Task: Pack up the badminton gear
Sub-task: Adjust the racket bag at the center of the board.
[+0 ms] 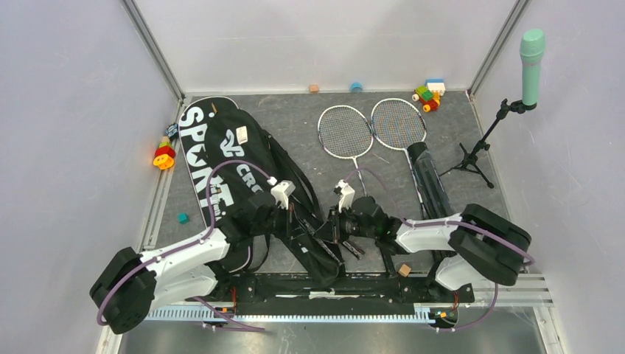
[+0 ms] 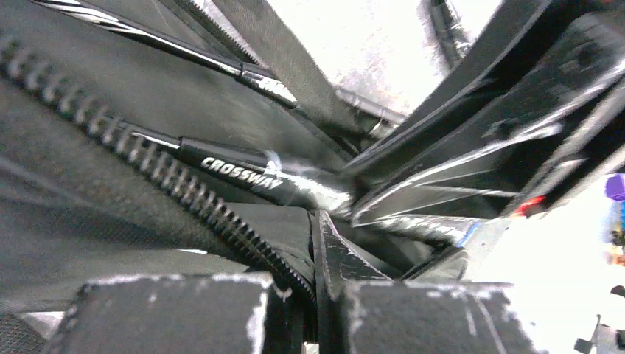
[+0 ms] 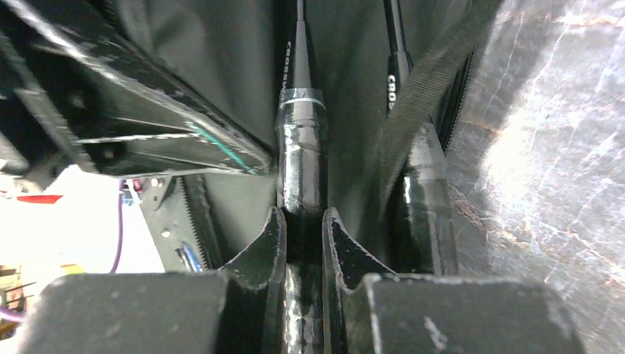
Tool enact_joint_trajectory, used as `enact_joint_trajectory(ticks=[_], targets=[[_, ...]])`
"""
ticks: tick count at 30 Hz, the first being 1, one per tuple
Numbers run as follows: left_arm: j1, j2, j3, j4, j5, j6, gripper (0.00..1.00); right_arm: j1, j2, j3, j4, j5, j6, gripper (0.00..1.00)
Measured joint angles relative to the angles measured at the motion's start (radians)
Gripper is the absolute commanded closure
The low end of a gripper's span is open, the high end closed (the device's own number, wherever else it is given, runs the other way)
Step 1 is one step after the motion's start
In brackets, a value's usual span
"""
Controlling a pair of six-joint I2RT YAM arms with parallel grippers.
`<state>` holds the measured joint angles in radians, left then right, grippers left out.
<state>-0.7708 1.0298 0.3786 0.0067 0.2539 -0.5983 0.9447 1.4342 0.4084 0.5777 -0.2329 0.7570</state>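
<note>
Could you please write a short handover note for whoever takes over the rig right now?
Left hand: shut, pinching the black bag at its zipper.
Right hand: shut on a racket handle at the bag's narrow end. A second handle lies beside it.
Done: those two rackets appear to be partly inside the bag, which is not zipped.
Left: a loose racket, a second loose racket and the tube lie out beyond the hands, not yet packed. Then close the bag.

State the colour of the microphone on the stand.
The microphone is mint green, clearest in the top external view.
</note>
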Motion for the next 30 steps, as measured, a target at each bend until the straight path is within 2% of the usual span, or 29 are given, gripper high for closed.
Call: enact_joint_trajectory(ticks=[5, 8, 9, 12, 15, 18, 24, 27, 30], targets=[[0.001, -0.034, -0.025, 0.105, 0.023, -0.061, 0.98, 0.069, 0.127, 0.003, 0.084, 0.049, 0.03, 1.0], [0.004, -0.034, -0.032, 0.123, 0.008, -0.07, 0.98, 0.074, 0.179, 0.027, 0.127, 0.023, 0.046, 0.92], [0.006, -0.035, -0.036, 0.124, 0.007, -0.071, 0.98, 0.077, 0.192, 0.031, 0.145, 0.013, 0.047, 0.87], [0.006, -0.041, -0.043, 0.123, 0.005, -0.071, 0.98, 0.077, 0.201, 0.027, 0.175, -0.017, 0.037, 0.58], [-0.002, -0.074, -0.044, 0.098, 0.011, -0.069, 0.98, 0.068, 0.189, 0.032, 0.164, -0.081, -0.038, 0.47], [-0.021, -0.125, -0.035, 0.045, 0.008, -0.063, 0.98, 0.063, 0.127, 0.059, 0.061, -0.111, -0.164, 0.32], [-0.034, -0.198, -0.023, -0.059, -0.029, -0.046, 0.98, 0.06, -0.092, 0.092, -0.171, -0.042, -0.388, 0.18], [-0.034, -0.206, -0.026, -0.093, -0.052, -0.037, 0.98, 0.063, -0.213, 0.094, -0.217, 0.018, -0.465, 0.15], [-0.034, -0.206, -0.037, -0.105, -0.066, -0.034, 0.98, 0.064, -0.296, 0.094, -0.257, 0.108, -0.536, 0.17]])
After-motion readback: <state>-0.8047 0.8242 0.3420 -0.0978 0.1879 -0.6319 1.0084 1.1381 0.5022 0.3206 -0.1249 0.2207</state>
